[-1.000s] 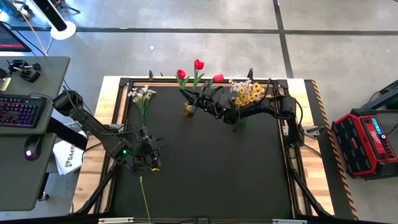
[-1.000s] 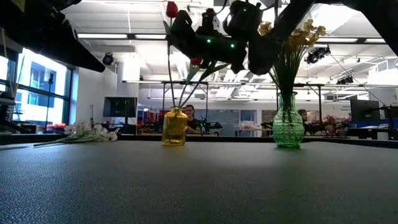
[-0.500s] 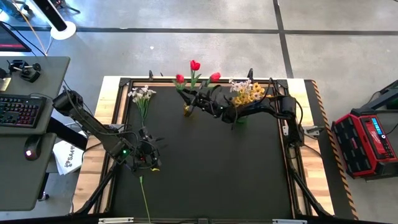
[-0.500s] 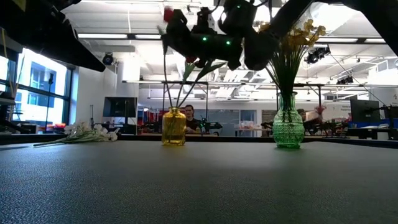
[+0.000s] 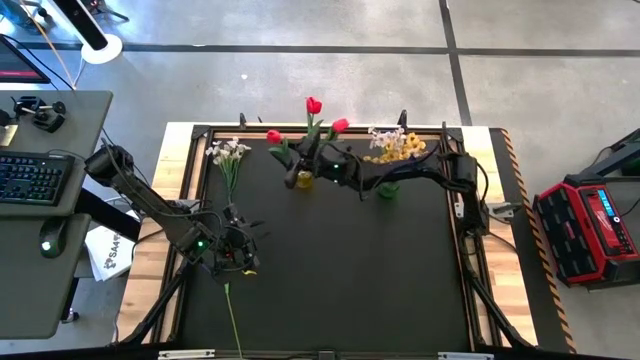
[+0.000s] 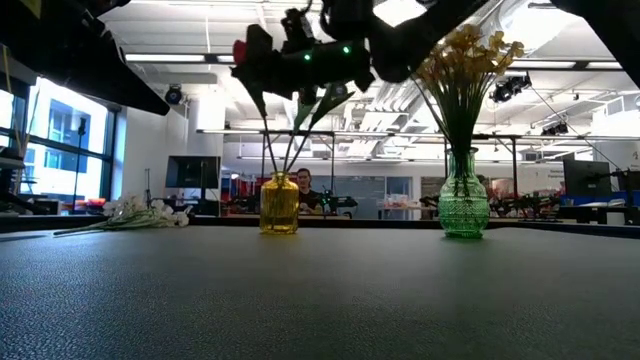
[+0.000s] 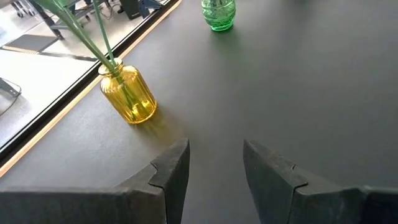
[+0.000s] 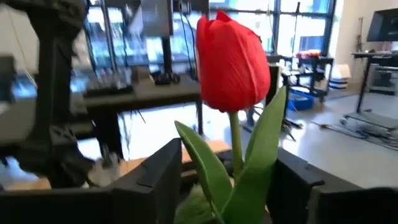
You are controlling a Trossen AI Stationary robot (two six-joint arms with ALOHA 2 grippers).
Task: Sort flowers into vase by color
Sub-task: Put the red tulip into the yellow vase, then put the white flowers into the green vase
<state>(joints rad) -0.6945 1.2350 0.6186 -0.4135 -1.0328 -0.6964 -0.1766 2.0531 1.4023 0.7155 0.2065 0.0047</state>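
A yellow vase (image 5: pixel 303 180) at the table's far side holds three red tulips (image 5: pixel 313 104). My right gripper (image 8: pixel 227 155) hovers above it, open, with one tulip's stem (image 8: pixel 236 146) and leaves between its fingers; I cannot tell whether they touch. Right of it, a green vase (image 6: pixel 463 195) holds yellow flowers (image 5: pixel 395 148). White flowers (image 5: pixel 228 152) lie flat at the far left. My left gripper (image 7: pixel 214 149) waits open and empty low over the near left of the table (image 5: pixel 238 258). A green stem (image 5: pixel 232 312) lies on the table just in front of it.
The black mat has a wooden rim (image 5: pixel 500 240) around it. A desk with a keyboard (image 5: pixel 30 175) stands off the table's left side and a red case (image 5: pixel 590 230) off its right. A person (image 6: pixel 305 185) shows far behind the yellow vase.
My right gripper has moved up and toward the table's left edge above the yellow vase. The tulips have swung with it, their heads now leaning further toward the left, while the vase has stayed in place.
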